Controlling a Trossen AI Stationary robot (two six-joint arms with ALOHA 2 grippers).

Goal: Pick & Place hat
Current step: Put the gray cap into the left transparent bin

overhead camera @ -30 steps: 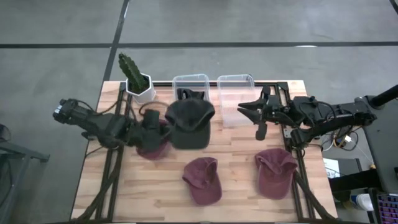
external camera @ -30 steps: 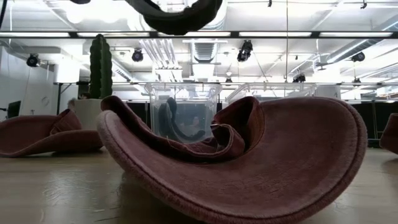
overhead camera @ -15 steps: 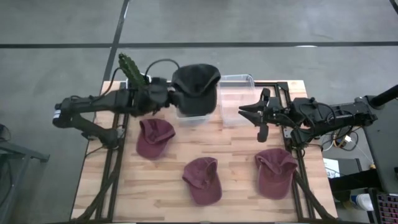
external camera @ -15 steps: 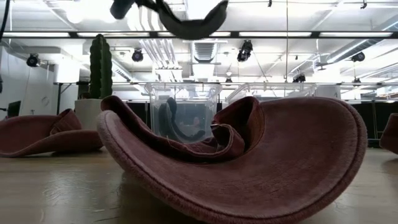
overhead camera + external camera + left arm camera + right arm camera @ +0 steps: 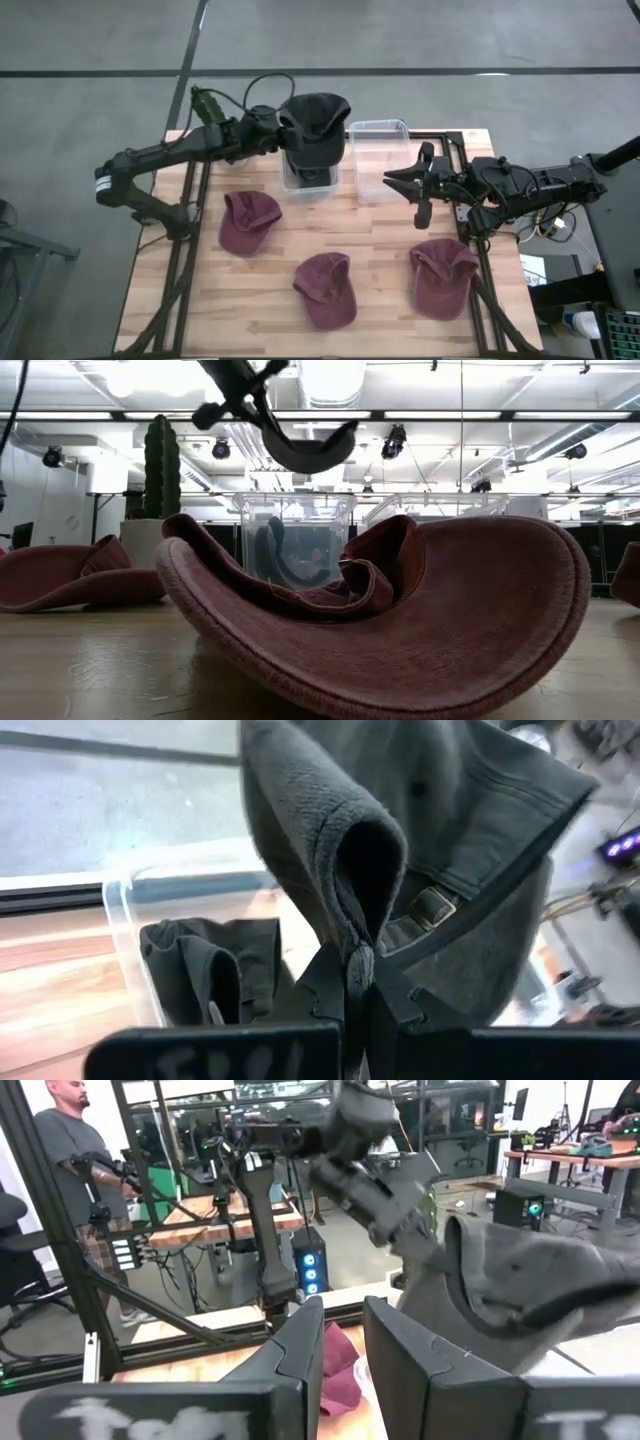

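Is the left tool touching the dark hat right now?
Touching. In the left wrist view the left tool pinches a fold of the dark hat between its shut fingers.

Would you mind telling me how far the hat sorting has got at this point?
Done: one dark hat already lies in the left clear bin. In hand: the left pincer is shut on a second dark cap, held above that bin. Left: releasing it, then three maroon caps on the table. The right pincer waits over the second clear bin, holding nothing.
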